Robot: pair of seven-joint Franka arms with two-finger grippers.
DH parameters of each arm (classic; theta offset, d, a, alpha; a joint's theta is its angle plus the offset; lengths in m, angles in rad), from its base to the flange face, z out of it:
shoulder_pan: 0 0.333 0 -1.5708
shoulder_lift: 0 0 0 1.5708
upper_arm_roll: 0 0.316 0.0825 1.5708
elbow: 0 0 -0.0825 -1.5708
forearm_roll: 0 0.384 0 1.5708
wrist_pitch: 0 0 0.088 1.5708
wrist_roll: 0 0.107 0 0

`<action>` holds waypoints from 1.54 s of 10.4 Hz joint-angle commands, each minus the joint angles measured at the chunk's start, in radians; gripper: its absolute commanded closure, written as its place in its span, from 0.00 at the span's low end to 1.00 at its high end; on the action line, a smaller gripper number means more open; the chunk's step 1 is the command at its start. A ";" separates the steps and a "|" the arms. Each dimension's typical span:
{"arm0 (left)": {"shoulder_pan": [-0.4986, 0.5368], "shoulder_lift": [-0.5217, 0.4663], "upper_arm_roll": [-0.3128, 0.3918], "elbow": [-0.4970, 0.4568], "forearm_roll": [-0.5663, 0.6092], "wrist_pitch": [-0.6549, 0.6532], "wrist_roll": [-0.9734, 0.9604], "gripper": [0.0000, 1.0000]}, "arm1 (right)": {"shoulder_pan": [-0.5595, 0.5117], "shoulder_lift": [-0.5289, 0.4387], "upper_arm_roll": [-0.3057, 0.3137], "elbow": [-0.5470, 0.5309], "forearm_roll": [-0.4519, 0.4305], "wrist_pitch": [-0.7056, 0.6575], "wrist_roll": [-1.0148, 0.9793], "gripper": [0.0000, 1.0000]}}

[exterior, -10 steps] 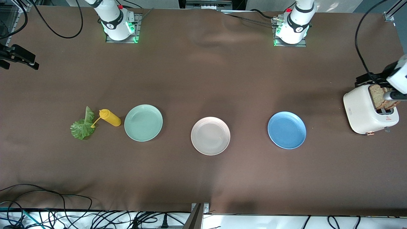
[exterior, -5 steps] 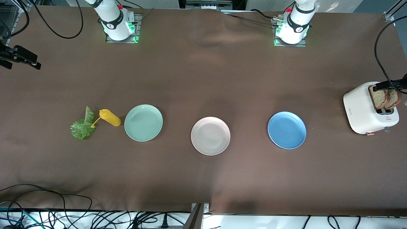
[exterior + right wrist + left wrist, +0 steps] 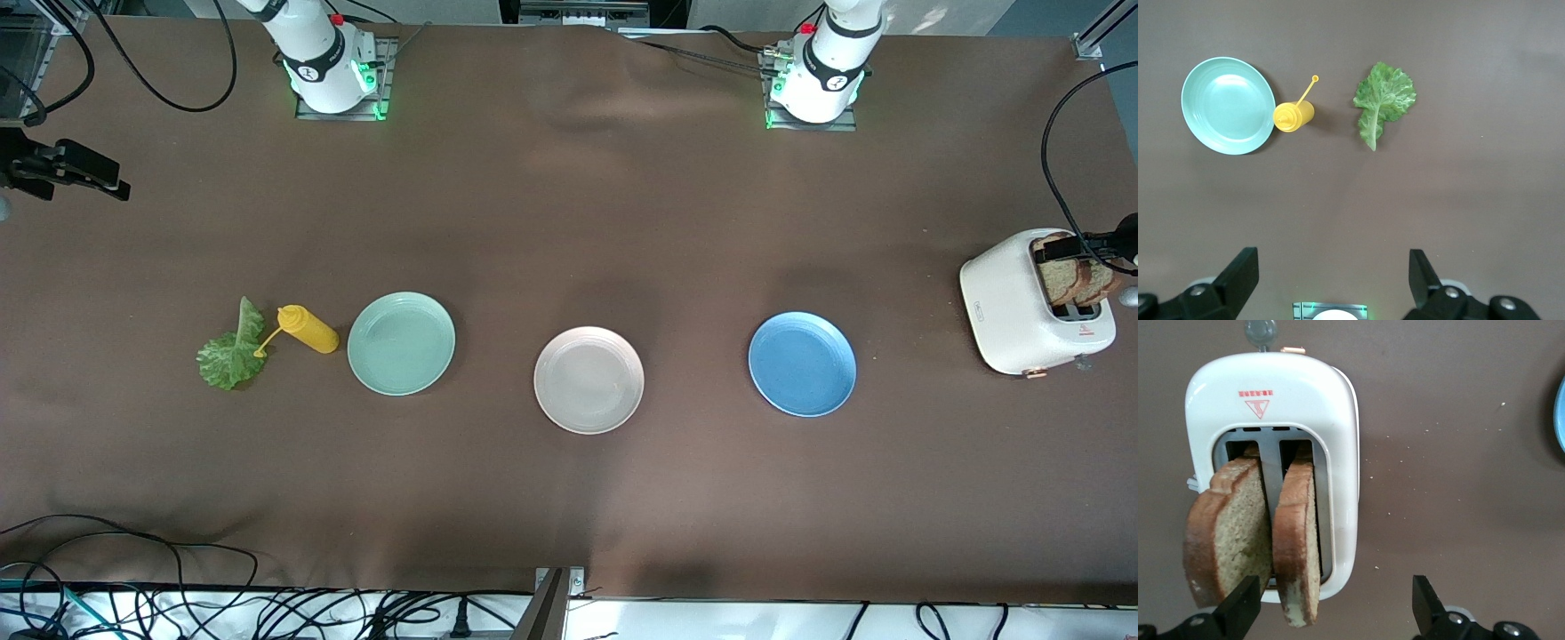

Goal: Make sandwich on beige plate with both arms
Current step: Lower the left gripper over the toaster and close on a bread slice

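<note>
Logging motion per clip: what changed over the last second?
The left gripper came down toward the bread slices in the toaster, jaws open, taking nothing. The right gripper drifted slightly inward. Bread slices, lettuce leaf, mustard bottle and beige plate stayed put.

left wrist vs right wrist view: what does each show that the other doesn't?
Left wrist only: white toaster with two bread slices standing in its slots, the open left gripper above them, and the blue plate edge.
Right wrist only: mint-green plate, yellow squeeze bottle, lettuce leaf, open right gripper.
Both: brown tablecloth.
</note>
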 commanded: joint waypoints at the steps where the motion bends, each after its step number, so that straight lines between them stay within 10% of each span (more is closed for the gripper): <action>1: 0.041 0.039 -0.011 0.006 0.032 0.032 0.042 0.00 | 0.009 0.003 0.001 0.003 0.018 -0.002 -0.013 0.00; 6: 0.041 0.062 -0.016 0.011 0.024 0.034 0.028 0.11 | 0.003 0.017 -0.004 0.003 0.085 0.044 -0.006 0.00; 10: 0.032 0.064 -0.022 0.016 0.030 0.031 0.039 0.97 | 0.000 -0.005 -0.007 0.002 0.062 0.032 0.002 0.00; 16: 0.030 0.044 -0.038 0.118 0.032 -0.097 0.111 1.00 | -0.002 0.011 -0.054 0.000 0.021 0.053 -0.013 0.00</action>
